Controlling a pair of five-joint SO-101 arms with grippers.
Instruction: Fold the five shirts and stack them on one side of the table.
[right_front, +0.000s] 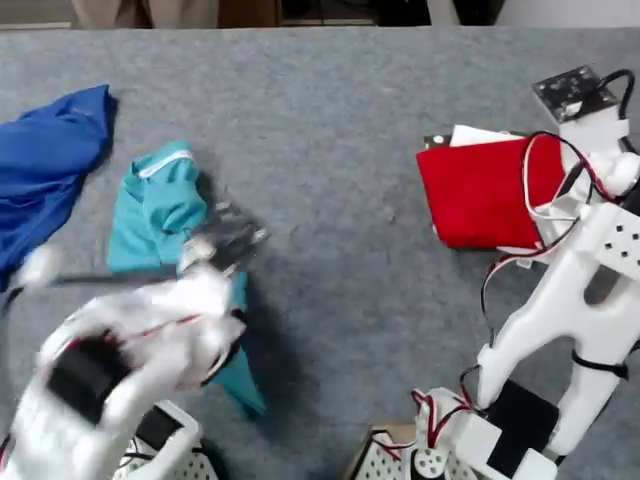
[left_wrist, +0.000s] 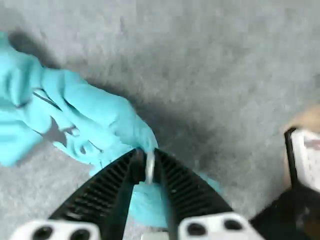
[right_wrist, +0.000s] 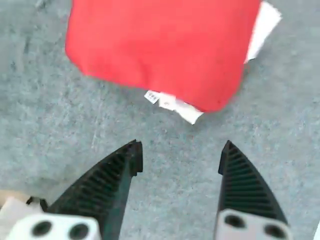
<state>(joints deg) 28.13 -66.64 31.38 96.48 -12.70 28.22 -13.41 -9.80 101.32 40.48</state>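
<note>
While the left gripper (left_wrist: 148, 159) pinches a bit of the teal shirt (right_front: 158, 208) toward the left edge of the table (right_front: 340, 120), the right gripper (right_wrist: 180, 155) hangs wide open by the folded red shirt (right_front: 478, 190) near the right edge. The blue shirt (right_front: 40, 165) lies at the left edge.

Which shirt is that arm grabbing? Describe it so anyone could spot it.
On the grey felt table, look left, beside the crumpled royal-blue shirt. The rumpled turquoise shirt with white collar trim is pinched in the left gripper; it alone is turquoise.
</note>
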